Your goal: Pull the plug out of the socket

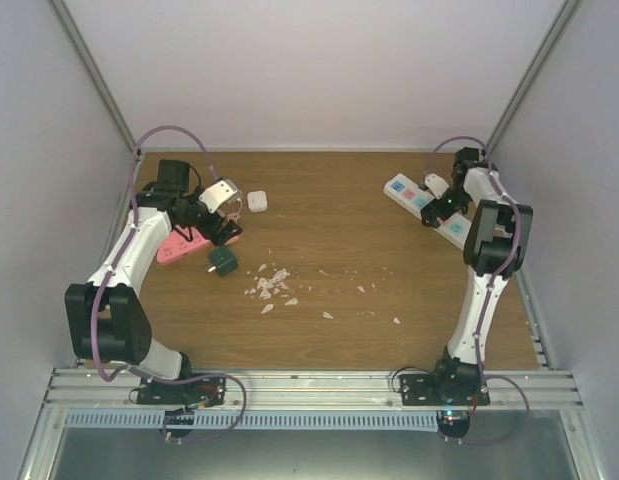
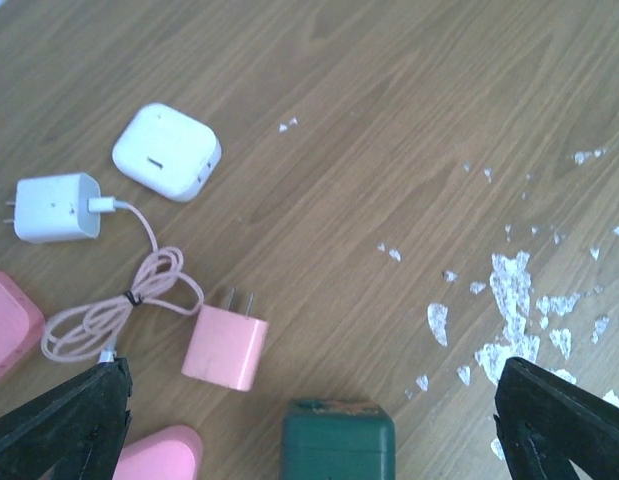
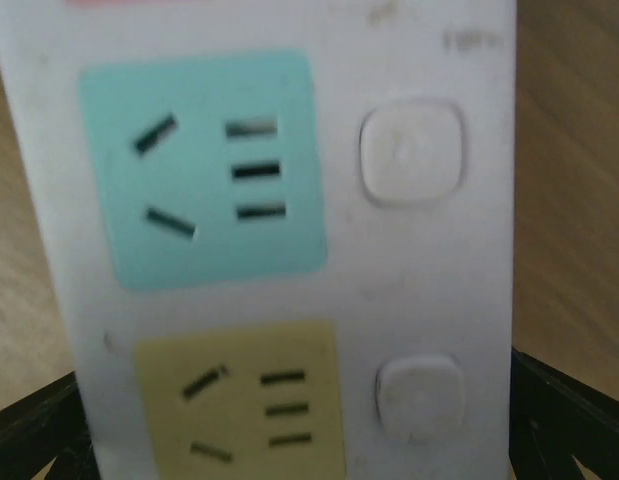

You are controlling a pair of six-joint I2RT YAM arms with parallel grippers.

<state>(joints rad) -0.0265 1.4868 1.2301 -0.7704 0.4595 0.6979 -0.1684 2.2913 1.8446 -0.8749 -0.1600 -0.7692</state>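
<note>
Wooden counter (image 1: 329, 240), walled on three sides. The socket (image 1: 414, 200), a long white strip, lies at the far right of the counter, slanting toward the right wall. The right hand (image 1: 441, 208) sits low over it, spread wide. In the wrist view its fingers (image 3: 34, 430) flank the strip's two long edges beside a teal face (image 3: 204, 165) and a yellow face (image 3: 239, 400); contact with the sides, cannot tell. No plug sits in either face. The left hand (image 2: 311, 375) hangs at far left, wide apart, holding nothing, above a pink adapter (image 2: 226, 345), a green block (image 2: 339, 440) and two white chargers (image 2: 167, 150). White flakes (image 1: 269, 285) are scattered mid-counter.
</note>
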